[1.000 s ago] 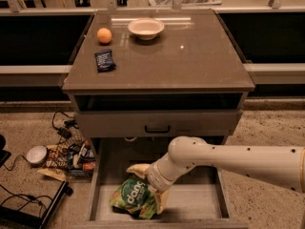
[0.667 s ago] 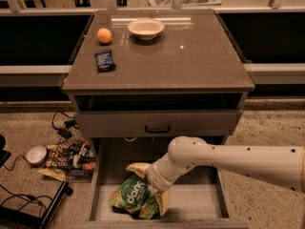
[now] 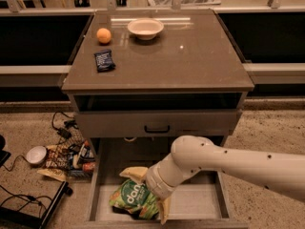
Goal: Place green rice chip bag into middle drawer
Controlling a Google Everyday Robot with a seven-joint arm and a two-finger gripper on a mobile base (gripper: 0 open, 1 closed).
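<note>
The green rice chip bag (image 3: 132, 198) lies at the front left of the open middle drawer (image 3: 198, 202), on its pale floor. My gripper (image 3: 148, 192) reaches down into the drawer from the right on a white arm. One yellowish finger (image 3: 132, 172) stands behind the bag and the other finger (image 3: 164, 212) is at its front right, but the fingers are open, not closed around the bag.
A closed drawer front with a black handle (image 3: 157, 128) is just above my arm. On the cabinet top (image 3: 190, 56) are an orange (image 3: 104, 35), a white bowl (image 3: 145, 28) and a dark blue packet (image 3: 104, 60). Cables and clutter (image 3: 66, 156) lie on the floor at left.
</note>
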